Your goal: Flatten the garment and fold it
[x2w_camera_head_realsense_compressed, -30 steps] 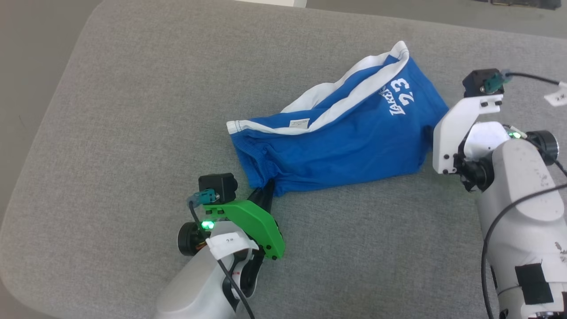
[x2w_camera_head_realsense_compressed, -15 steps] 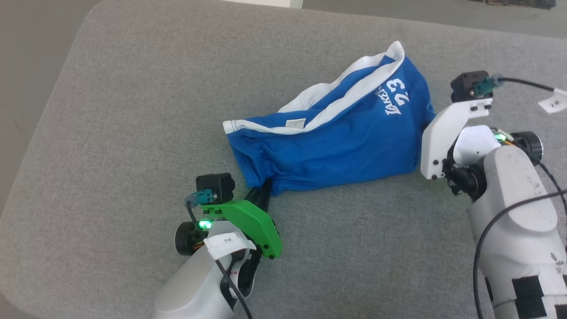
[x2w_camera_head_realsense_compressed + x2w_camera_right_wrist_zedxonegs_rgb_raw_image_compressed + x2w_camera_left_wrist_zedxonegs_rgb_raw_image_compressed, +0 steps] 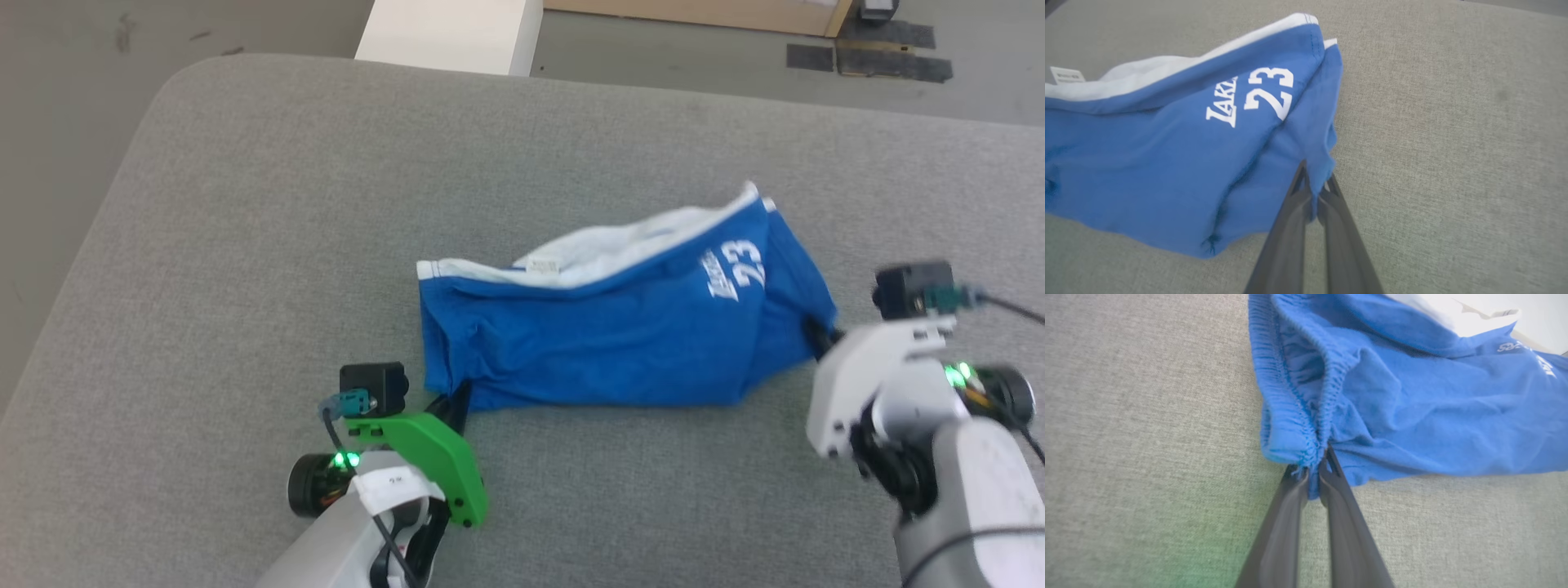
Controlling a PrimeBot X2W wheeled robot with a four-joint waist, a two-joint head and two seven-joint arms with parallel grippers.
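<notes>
The royal-blue shorts (image 3: 604, 343) lie stretched across the grey cushion, white lining and a small tag (image 3: 540, 265) showing along the far edge, "23" print (image 3: 747, 265) toward the right. My left gripper (image 3: 459, 398) is shut on the gathered elastic waistband corner (image 3: 1306, 447) at the near left. Over on the right, the right gripper (image 3: 816, 335) is shut on the blue leg hem (image 3: 1321, 167); in the right wrist view its fingers (image 3: 1294, 212) pinch the fabric just below the "LAKERS 23" print (image 3: 1257, 96).
The grey upholstered surface (image 3: 245, 245) has a rounded far-left corner, with bare floor beyond it. A white block (image 3: 449, 33) and a wooden board (image 3: 702, 10) stand on the floor past the far edge. Open cushion lies around the shorts.
The head camera has tilted, shifting the whole picture down. The right gripper has closed on the shorts' right hem and pulled it toward me, so the fabric folds under the print. The left grip is unchanged.
</notes>
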